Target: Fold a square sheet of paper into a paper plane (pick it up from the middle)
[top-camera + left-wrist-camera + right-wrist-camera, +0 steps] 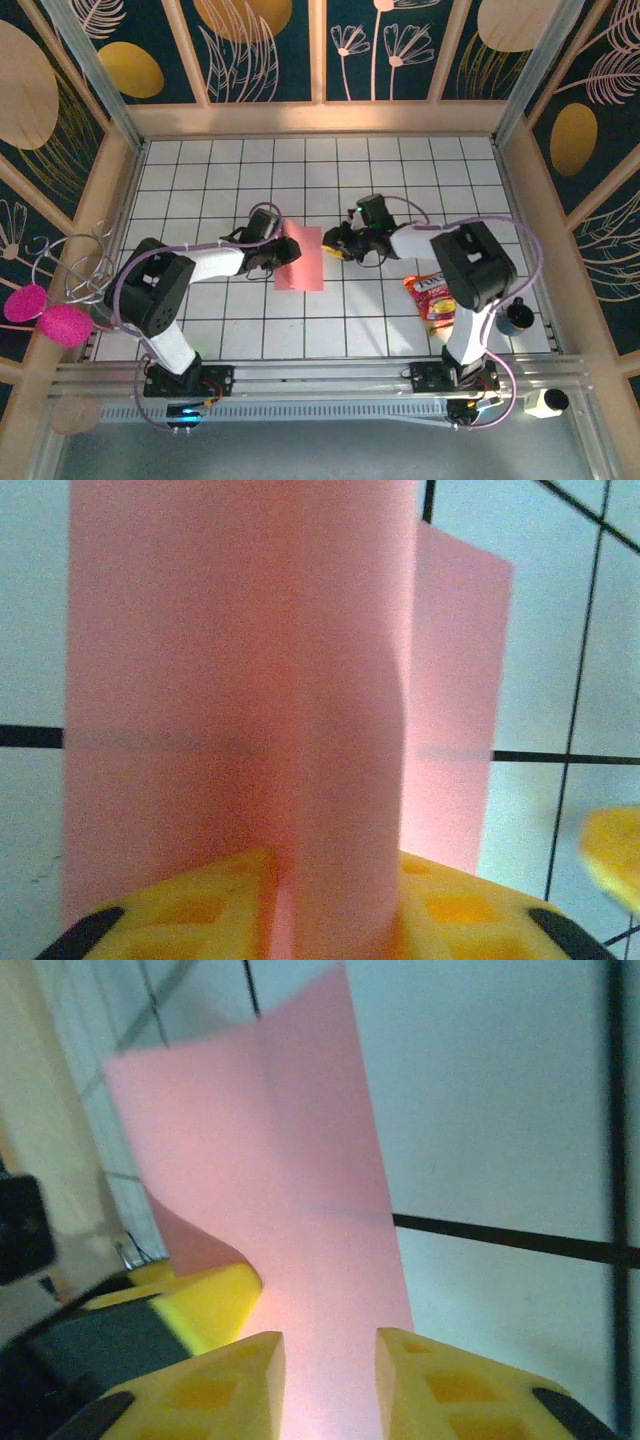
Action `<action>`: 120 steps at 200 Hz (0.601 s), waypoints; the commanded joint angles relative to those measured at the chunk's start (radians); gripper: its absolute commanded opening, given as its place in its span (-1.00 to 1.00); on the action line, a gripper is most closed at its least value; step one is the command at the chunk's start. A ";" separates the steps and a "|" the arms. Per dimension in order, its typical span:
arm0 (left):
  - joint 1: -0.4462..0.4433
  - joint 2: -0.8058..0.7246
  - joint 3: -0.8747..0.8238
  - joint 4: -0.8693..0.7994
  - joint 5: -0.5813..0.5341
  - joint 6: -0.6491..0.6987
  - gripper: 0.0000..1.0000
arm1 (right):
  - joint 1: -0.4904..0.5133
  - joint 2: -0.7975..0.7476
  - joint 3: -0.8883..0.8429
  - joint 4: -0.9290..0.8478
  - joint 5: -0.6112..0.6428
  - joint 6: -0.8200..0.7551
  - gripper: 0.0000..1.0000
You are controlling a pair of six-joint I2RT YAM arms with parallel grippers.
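The salmon-pink square sheet of paper (300, 260) lies mid-table between my two grippers. My left gripper (274, 243) is at its left edge. In the left wrist view the sheet (240, 680) rises in a rounded hump, and my left gripper (335, 910) is closing on that hump with its yellow fingers (180, 915). My right gripper (333, 245) is at the sheet's right edge. In the right wrist view it (330, 1380) stands open over the sheet (290, 1190), with pink showing through the gap. The sheet's far corner is clear of the left gripper's finger (200, 1300). The paper plane is out of view.
A red and yellow snack packet (432, 297) lies on the tiles in the crook of the right arm. A black cup (516, 318) stands near the right front corner. Pink fuzzy shapes (50, 315) and a wire stand (75, 265) sit outside the left wall.
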 commanded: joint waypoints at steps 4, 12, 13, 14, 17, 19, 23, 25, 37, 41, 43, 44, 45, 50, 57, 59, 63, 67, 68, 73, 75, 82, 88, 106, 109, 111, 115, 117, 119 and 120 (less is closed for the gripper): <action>0.030 -0.092 -0.001 0.025 0.052 0.041 -0.46 | -0.067 -0.132 -0.055 0.086 0.035 -0.049 -0.24; 0.039 -0.115 -0.004 0.060 0.092 0.043 -0.48 | -0.081 -0.156 -0.074 0.103 0.031 -0.058 -0.19; 0.040 -0.119 -0.005 0.064 0.094 0.041 -0.48 | -0.082 -0.158 -0.076 0.105 0.031 -0.060 -0.18; 0.041 -0.120 -0.006 0.070 0.101 0.041 -0.48 | -0.083 -0.162 -0.078 0.107 0.030 -0.060 -0.17; 0.044 -0.128 -0.007 0.084 0.114 0.039 -0.49 | -0.088 -0.170 -0.082 0.113 0.027 -0.062 -0.15; 0.045 -0.135 -0.008 0.093 0.128 0.036 -0.49 | -0.091 -0.174 -0.085 0.117 0.024 -0.065 -0.13; 0.049 -0.145 -0.009 0.113 0.151 0.032 -0.50 | -0.097 -0.182 -0.090 0.127 0.018 -0.067 -0.10; 0.051 -0.150 -0.010 0.124 0.163 0.030 -0.50 | -0.099 -0.187 -0.092 0.132 0.014 -0.070 -0.08; 0.059 -0.173 -0.012 0.192 0.239 0.008 -0.51 | -0.109 -0.210 -0.109 0.179 -0.026 -0.078 0.05; 0.061 -0.177 -0.010 0.216 0.263 -0.003 -0.51 | -0.109 -0.217 -0.115 0.203 -0.043 -0.079 0.10; 0.062 -0.180 -0.011 0.227 0.275 -0.008 -0.51 | -0.110 -0.221 -0.118 0.213 -0.051 -0.078 0.13; 0.062 -0.180 -0.011 0.233 0.281 -0.011 -0.51 | -0.111 -0.222 -0.120 0.219 -0.055 -0.079 0.14; 0.062 -0.181 -0.011 0.239 0.287 -0.014 -0.51 | -0.111 -0.223 -0.122 0.222 -0.059 -0.078 0.15; 0.063 -0.184 -0.008 0.267 0.316 -0.026 -0.51 | -0.111 -0.230 -0.126 0.250 -0.075 -0.074 0.22; 0.065 -0.186 -0.006 0.305 0.355 -0.048 -0.51 | -0.110 -0.237 -0.134 0.282 -0.095 -0.069 0.30; 0.065 -0.186 -0.006 0.317 0.365 -0.055 -0.51 | -0.110 -0.239 -0.136 0.294 -0.100 -0.068 0.32; 0.065 -0.185 -0.006 0.336 0.387 -0.071 -0.51 | -0.110 -0.242 -0.140 0.312 -0.111 -0.062 0.35; 0.065 -0.183 -0.006 0.365 0.406 -0.085 -0.51 | -0.111 -0.242 -0.144 0.329 -0.122 -0.056 0.38; 0.066 -0.183 -0.006 0.371 0.410 -0.089 -0.51 | -0.111 -0.242 -0.145 0.332 -0.125 -0.054 0.39; 0.067 -0.181 -0.005 0.400 0.432 -0.108 -0.51 | -0.111 -0.242 -0.147 0.348 -0.138 -0.048 0.41; 0.067 -0.180 -0.006 0.411 0.440 -0.116 -0.51 | -0.110 -0.242 -0.148 0.356 -0.145 -0.046 0.42; 0.068 -0.175 -0.007 0.450 0.466 -0.144 -0.51 | -0.109 -0.239 -0.152 0.383 -0.166 -0.034 0.46; 0.068 -0.170 -0.009 0.483 0.488 -0.167 -0.51 | -0.109 -0.236 -0.155 0.405 -0.183 -0.024 0.48; 0.070 -0.152 -0.020 0.598 0.546 -0.246 -0.51 | -0.108 -0.226 -0.170 0.484 -0.231 0.011 0.51; 0.070 -0.148 -0.024 0.619 0.553 -0.260 -0.51 | -0.107 -0.223 -0.172 0.494 -0.237 0.016 0.51; 0.070 -0.145 -0.026 0.632 0.557 -0.270 -0.51 | -0.107 -0.221 -0.172 0.498 -0.241 0.018 0.51; 0.070 -0.141 -0.030 0.655 0.563 -0.287 -0.51 | -0.105 -0.218 -0.172 0.506 -0.247 0.021 0.52; 0.069 -0.139 -0.032 0.664 0.565 -0.295 -0.51 | -0.104 -0.217 -0.172 0.506 -0.250 0.021 0.52; 0.070 -0.137 -0.033 0.672 0.569 -0.301 -0.51 | -0.103 -0.216 -0.171 0.507 -0.252 0.021 0.52; 0.070 -0.135 -0.033 0.676 0.569 -0.305 -0.51 | -0.103 -0.215 -0.171 0.507 -0.254 0.020 0.52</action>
